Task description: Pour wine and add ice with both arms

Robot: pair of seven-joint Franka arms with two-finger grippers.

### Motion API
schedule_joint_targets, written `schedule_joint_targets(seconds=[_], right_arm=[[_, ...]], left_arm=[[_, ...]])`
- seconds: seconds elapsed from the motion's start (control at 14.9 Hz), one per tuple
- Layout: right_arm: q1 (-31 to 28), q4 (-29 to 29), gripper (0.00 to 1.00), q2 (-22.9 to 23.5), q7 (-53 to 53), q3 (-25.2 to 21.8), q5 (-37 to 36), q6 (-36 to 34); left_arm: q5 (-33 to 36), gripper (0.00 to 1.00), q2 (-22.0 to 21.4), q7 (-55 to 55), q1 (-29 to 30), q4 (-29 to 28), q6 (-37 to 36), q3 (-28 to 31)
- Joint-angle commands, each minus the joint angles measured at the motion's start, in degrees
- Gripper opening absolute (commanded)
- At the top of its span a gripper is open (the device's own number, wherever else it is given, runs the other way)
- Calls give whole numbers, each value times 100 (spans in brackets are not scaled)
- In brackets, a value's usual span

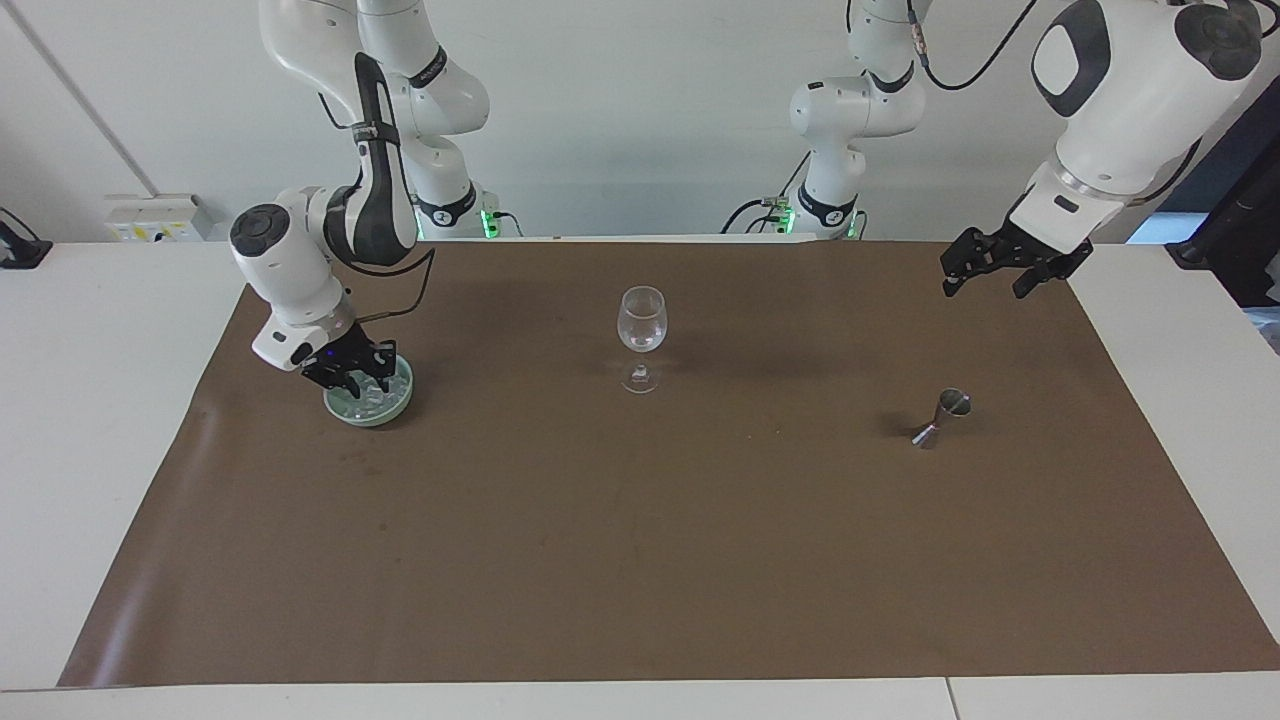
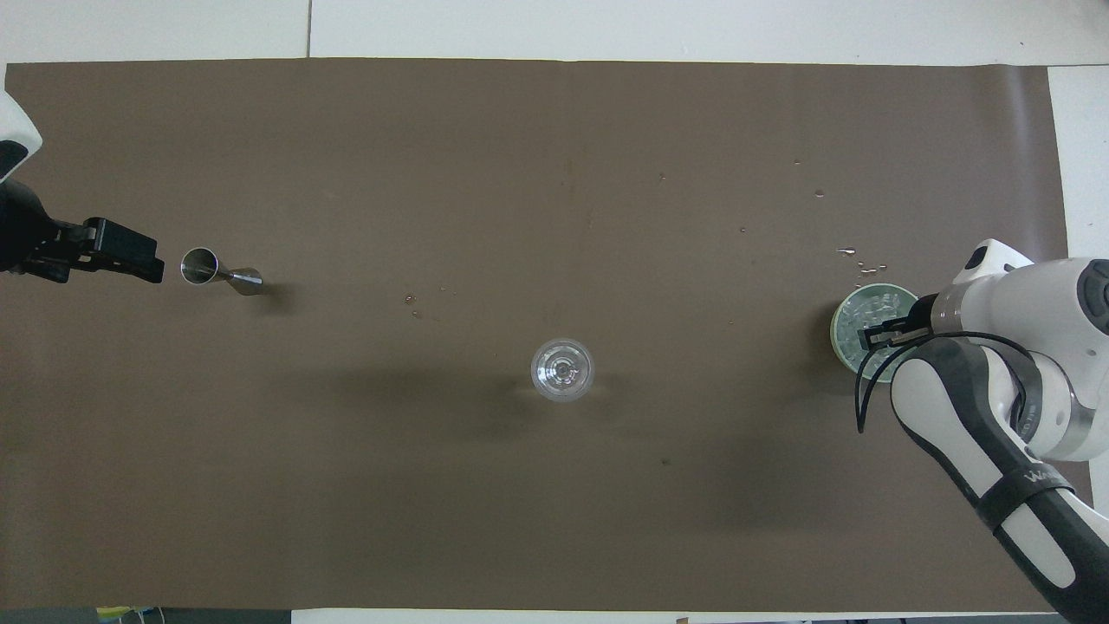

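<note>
The right gripper (image 1: 358, 378) dips into the pale green bowl (image 1: 396, 405) of ice (image 1: 372, 398), fingers apart, apparently to pick a cube for the wine glass (image 1: 641, 320) mid-desk. The left gripper (image 1: 985, 270), fingers spread and empty, hangs raised above the jigger's (image 1: 943, 415) end of the desk (image 1: 640, 560)
</note>
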Motion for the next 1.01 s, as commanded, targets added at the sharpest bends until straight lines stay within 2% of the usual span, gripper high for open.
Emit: schedule_joint_targets(seconds=[0.0, 0.13, 0.34, 0.61, 0.67, 0.81, 0.94], right_arm=[[-37, -104, 45, -41, -78, 36, 52, 138], [-37, -104, 45, -41, -86, 36, 52, 138], [-29, -113, 33, -41, -78, 36, 52, 138], [-11, -86, 29, -41, -104, 36, 44, 130], [-2, -69, 24, -41, -104, 36, 44, 112], [7, 62, 22, -23, -121, 36, 44, 24], [85, 360, 21, 3, -95, 44, 44, -343]], left_arm=[[107, 100, -143, 189, -11, -94, -115, 38], [107, 100, -161, 198, 7, -148, -79, 38], [107, 100, -152, 154, -2, -139, -44, 38], [28, 100, -161, 154, -27, -139, -71, 73], [37, 100, -161, 136, -28, -148, -97, 91], [54, 100, -161, 136, -28, -148, -71, 65], [55, 100, -161, 136, 24, -148, -79, 65]])
